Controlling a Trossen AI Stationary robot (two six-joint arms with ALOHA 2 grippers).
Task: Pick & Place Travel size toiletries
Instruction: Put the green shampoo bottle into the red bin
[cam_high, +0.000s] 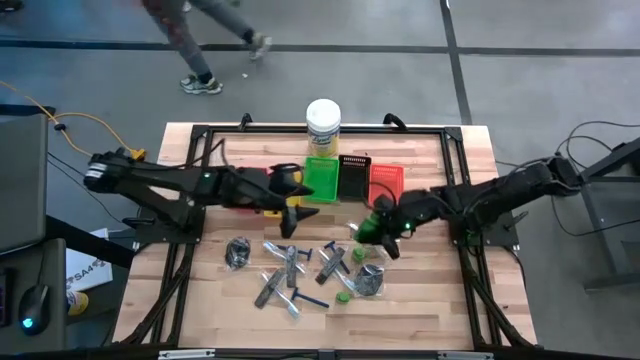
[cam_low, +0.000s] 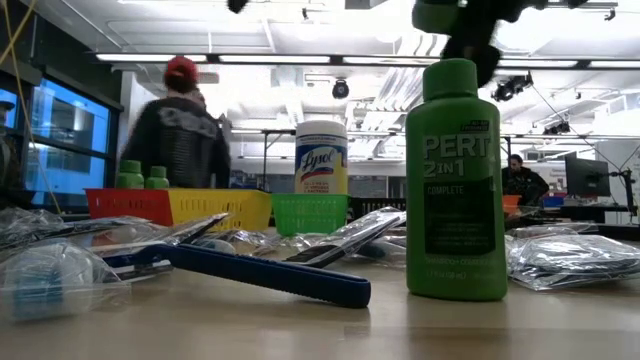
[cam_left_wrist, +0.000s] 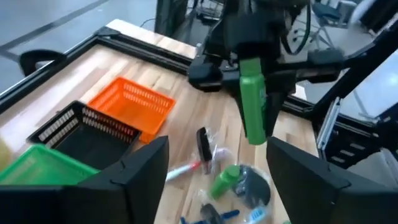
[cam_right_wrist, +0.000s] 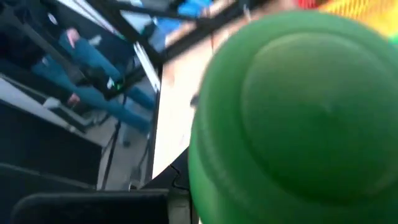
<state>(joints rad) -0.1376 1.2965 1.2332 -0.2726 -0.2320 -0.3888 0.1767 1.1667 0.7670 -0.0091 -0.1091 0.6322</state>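
The right claw (cam_high: 388, 222) is clamped narrow on the body of a green bottle (cam_low: 455, 180), which is tilted in the air. From table height it looks to be well up off the table (cam_high: 450, 300). The worry from where I stand is that grip: it is on the body, with the bottle tilted, so a quick swing could set the bottle rocking or let it slip out. If the claw lets go here, a bottle that narrow and tall could fall onto the loose toiletries on the table below: a blue razor (cam_low: 260, 272), clear packets (cam_low: 570, 262) and other green bottles standing upright. A low carry would also drag the base through that pile and scatter it. The left claw (cam_high: 300, 214) is spread wide and empty, facing the right claw from nearby, so a sideways move toward it risks a knock. The orange tray (cam_left_wrist: 134, 102) sits just behind the right claw, with the black tray (cam_left_wrist: 81, 127) next along and the green tray (cam_high: 322, 178) beyond that. All three look shallow, so a bottle set down standing may tip over the rim, and laying it flat seems safer.
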